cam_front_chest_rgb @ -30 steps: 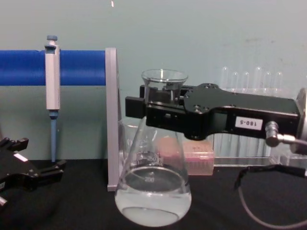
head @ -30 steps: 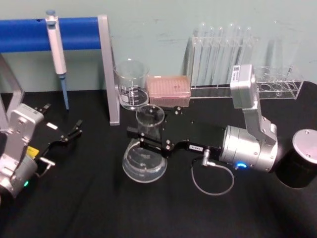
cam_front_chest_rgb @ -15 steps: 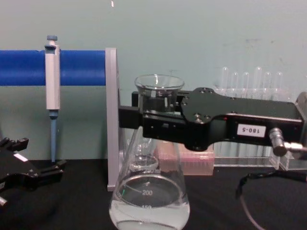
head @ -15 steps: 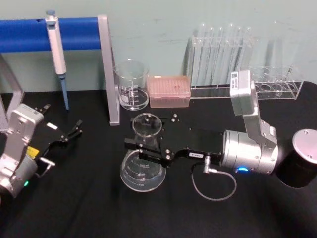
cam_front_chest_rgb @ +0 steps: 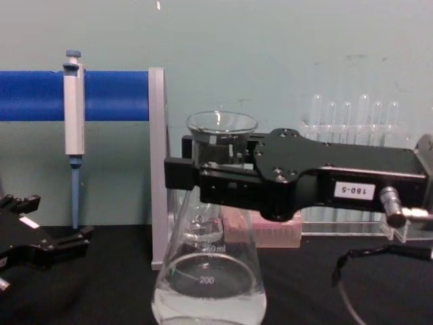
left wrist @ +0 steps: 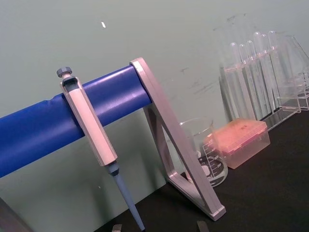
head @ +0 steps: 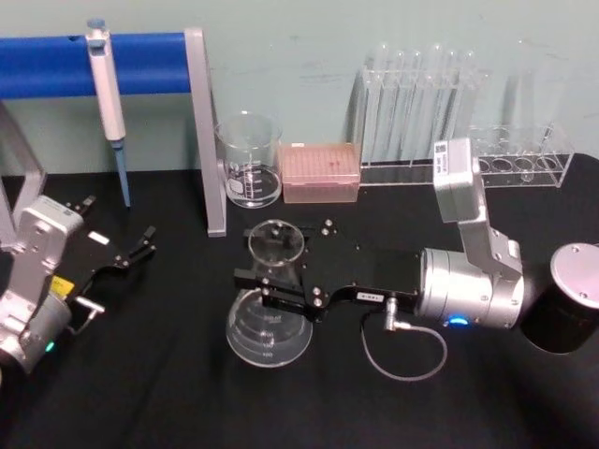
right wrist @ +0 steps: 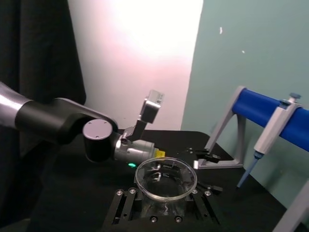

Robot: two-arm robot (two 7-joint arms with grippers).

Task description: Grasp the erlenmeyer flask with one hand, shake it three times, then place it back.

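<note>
The right gripper (head: 251, 284) is reaching in from the right, lying level over the table (head: 187, 402), and its jaws are clenching the neck of the flask (head: 268, 339) just under the flared rim. The flask is being held upright near the middle of the table, just in front of the grey leg (head: 205, 140) of the stand. Clear liquid is lying in its wide base, below the 200 mark in the chest view; whether the base is touching the table cannot be told. Behind it a beaker (head: 249, 161) is sitting just beside the leg, with a pink tip box (head: 321, 172) next to it. Farther right, tall tubes (head: 418, 98) are standing in a clear rack (head: 524, 168). A black joint of the right arm with a grey cap is showing at the right edge of the head view, near the right wrist, and a cable (head: 404, 342) is looping above the cloth in front of that wrist. A pipette (head: 107, 89) is hanging from the blue bar (head: 47, 64) at the back left. The left gripper (head: 120, 224) is resting at the left edge, jaws spread apart, well apart from the flask, with bare cloth lying between them and toward the near edge.
</note>
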